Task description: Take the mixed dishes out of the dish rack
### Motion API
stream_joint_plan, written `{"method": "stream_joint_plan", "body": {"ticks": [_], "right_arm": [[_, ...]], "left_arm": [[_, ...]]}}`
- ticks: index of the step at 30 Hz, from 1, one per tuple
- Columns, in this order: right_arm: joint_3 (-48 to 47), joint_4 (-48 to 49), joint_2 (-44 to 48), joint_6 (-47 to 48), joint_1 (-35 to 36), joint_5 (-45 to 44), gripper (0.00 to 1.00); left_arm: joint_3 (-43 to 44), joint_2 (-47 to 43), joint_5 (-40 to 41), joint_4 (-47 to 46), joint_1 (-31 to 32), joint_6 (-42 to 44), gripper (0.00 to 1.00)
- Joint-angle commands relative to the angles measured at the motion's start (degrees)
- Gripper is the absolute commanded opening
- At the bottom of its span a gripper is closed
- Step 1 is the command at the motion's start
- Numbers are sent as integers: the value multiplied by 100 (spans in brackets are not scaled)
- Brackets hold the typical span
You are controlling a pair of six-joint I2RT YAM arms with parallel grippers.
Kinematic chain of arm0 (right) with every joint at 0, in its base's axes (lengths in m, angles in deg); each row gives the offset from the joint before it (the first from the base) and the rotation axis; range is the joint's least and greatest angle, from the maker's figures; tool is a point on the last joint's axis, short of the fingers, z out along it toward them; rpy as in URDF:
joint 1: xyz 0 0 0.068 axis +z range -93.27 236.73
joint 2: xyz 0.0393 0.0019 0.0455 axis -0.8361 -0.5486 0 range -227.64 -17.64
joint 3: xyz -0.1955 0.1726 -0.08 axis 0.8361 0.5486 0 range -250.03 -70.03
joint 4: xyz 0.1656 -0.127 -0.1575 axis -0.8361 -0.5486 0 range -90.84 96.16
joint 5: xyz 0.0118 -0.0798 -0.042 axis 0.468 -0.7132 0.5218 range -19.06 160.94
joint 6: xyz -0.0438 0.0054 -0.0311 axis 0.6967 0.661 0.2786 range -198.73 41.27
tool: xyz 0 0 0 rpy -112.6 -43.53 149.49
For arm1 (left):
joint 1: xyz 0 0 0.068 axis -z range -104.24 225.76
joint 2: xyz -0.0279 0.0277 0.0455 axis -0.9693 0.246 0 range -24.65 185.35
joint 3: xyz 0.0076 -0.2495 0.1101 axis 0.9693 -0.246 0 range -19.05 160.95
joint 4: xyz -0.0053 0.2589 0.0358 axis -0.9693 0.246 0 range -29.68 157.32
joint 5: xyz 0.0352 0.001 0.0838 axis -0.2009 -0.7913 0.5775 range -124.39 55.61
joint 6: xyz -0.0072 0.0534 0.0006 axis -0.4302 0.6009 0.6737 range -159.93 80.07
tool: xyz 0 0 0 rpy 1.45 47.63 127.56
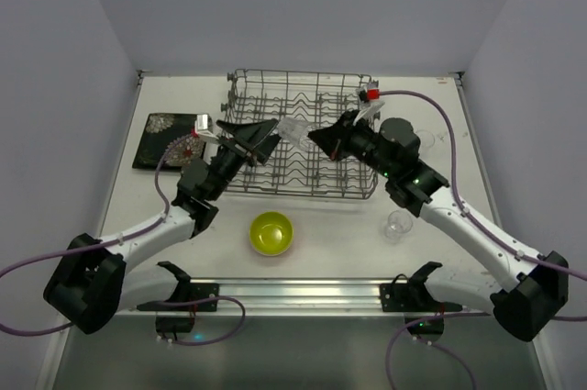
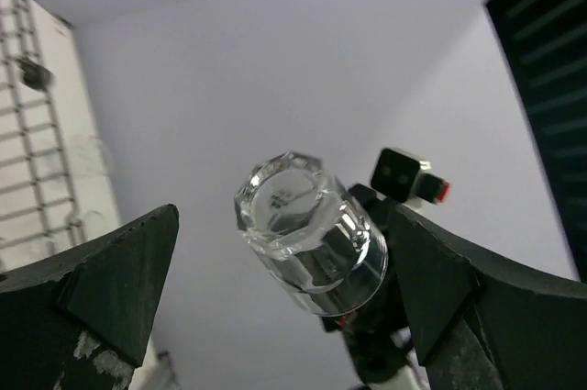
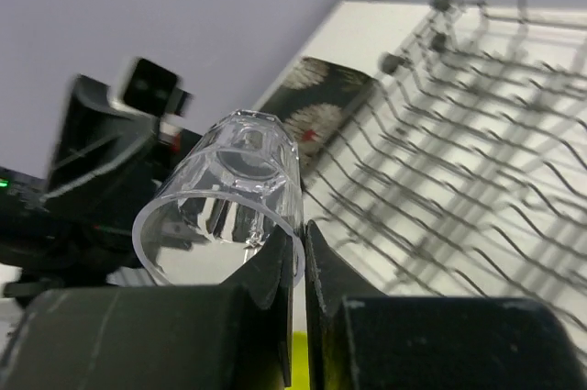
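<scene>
Dish rack [image 1: 303,170]: centre of table. Flowered plate [image 1: 170,139] lies left of the rack and the yellow-green bowl [image 1: 271,232] in front of it. Above the rack's middle, the right gripper [image 3: 295,254] is clamped on the rim wall of a clear glass [image 3: 229,193], which is tipped on its side. Left gripper [image 1: 272,130]: jaws apart, flanking the glass without touching it. Judged a handover. The left has let go, and the right should keep its grip until the glass is set down, since the glass is likely slippery.

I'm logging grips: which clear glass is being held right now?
The glass over the rack, its rim pinched by the right gripper; the other glasses stand free on the table.
</scene>
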Motion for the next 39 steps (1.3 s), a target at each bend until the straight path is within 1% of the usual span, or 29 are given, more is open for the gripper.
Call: {"method": "stream_joint_plan", "body": {"ticks": [1,2,3,4,5,6,7,8,9,10,12,13,14,15,16,17,18,19,20,22,24,28,33,37,39], "right_arm": [[-510,-1654,296,-123,-777,-155,0],[-694,-2079,340,-18,-937,-215,0],[-826,-2510,384,253,-1051,-625,0],[-949,-3341,445,386,-1244,-820,0],[-1238,-3793,533,492,-1307,-909,0],[-1458,-4232,534,606,-1325,-1224,0],[-1669,-5142,508,694,-1325,-1331,0],[-2019,-5533,464,695,-1325,-1428,0],[-2153,-5868,394,712,-1316,-1498,0],[-2242,-6437,376,686,-1290,-1578,0],[-2216,-6775,471,599,-1255,-1823,0],[-2173,-7064,507,529,-1176,-1920,0],[-2085,-7241,516,511,-1132,-1904,0],[-2032,-7417,473,449,-1053,-1886,0],[-1979,-7749,429,388,-800,-1973,0],[-1813,-7883,367,335,-598,-2009,0],[-1681,-7971,306,248,-248,-2000,0],[-1541,-7946,192,238,-105,-1913,0],[-1183,-7850,174,238,10,-1564,0],[-864,-7631,182,37,412,-1455,0],[-512,-7533,235,-122,581,-1385,0],[-82,-7252,112,-166,609,-1429,0],[253,-6751,-493,-61,609,-1280,0],[464,-6110,-775,36,582,-1034,0],[456,-6091,-1003,18,521,-1086,0]], "left_arm": [[894,-270,982,2329,9,1601,100],[1113,-297,1158,2664,9,1804,100],[1168,-358,1265,2954,-52,2128,100],[1186,-402,1248,3000,-79,2296,100],[1203,-472,1266,3062,-79,2446,100],[1238,-612,1292,3132,-88,2743,100],[1247,-674,1257,3141,-88,2938,100],[1352,-736,1231,3220,-79,3105,100],[1440,-850,1257,3534,-88,3411,100],[1519,-903,1231,3624,-88,3606,100],[1782,-1052,1117,3878,-88,4123,100],[1862,-1088,1073,4158,-88,4283,100],[1993,-1201,1011,4265,-88,4598,100],[2064,-1246,950,4536,-79,4696,100],[2117,-1290,949,4669,-79,4793,100],[2178,-1403,932,4758,-79,4977,100],[2196,-1465,906,4880,-88,5048,100],[2214,-1518,914,4943,-88,5119,100],[2223,-1632,932,5004,-88,5189,100],[2197,-1729,958,5049,-88,5268,100],[2153,-1826,1019,5084,-79,5374,100],[2205,-1730,1011,5163,-79,5462,100],[2258,-1563,739,5093,-88,5497,100],[2249,-1545,747,5057,-88,5532,100],[2249,-1519,738,5058,-88,5567,100]]}}
